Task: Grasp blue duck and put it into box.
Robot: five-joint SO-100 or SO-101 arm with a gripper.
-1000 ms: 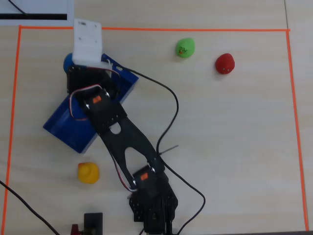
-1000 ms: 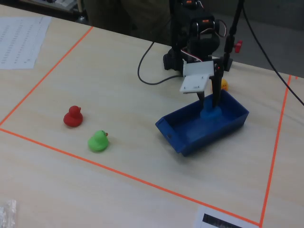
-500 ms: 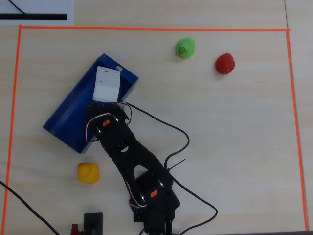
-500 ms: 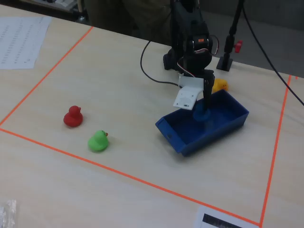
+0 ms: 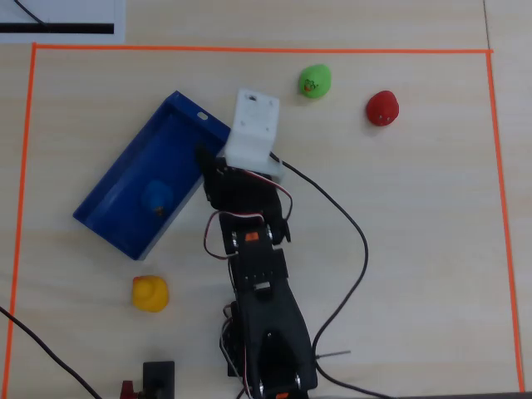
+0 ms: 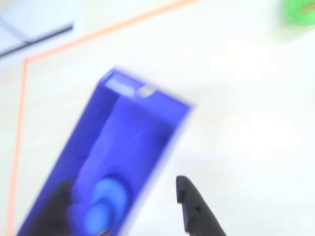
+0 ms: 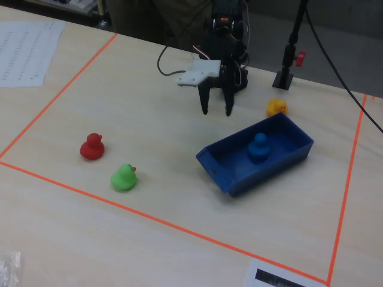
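Orange tape (image 5: 249, 50) frames our pale wooden table (image 5: 416, 249). We see the dark-blue box (image 7: 286, 156) lying at an angle, with the blue duck (image 7: 258, 147) sitting upright inside it. Our gripper (image 7: 216, 112) hangs beside the box, its two fingers parted and holding nothing. We see the red duck (image 7: 92, 147), green duck (image 7: 124, 177) and yellow duck (image 7: 276, 107) on the table outside it.

A: In the wrist view we get only motion blur: the box (image 6: 129, 147) smears, and its lower end runs off the bottom edge.

B: We see the blue duck (image 6: 106, 204) as a soft blob there, and the green duck (image 6: 299, 11) clipped at the corner.

A: From overhead, we see the gripper (image 5: 202, 162) poke out from beneath its white mount (image 5: 252, 129).
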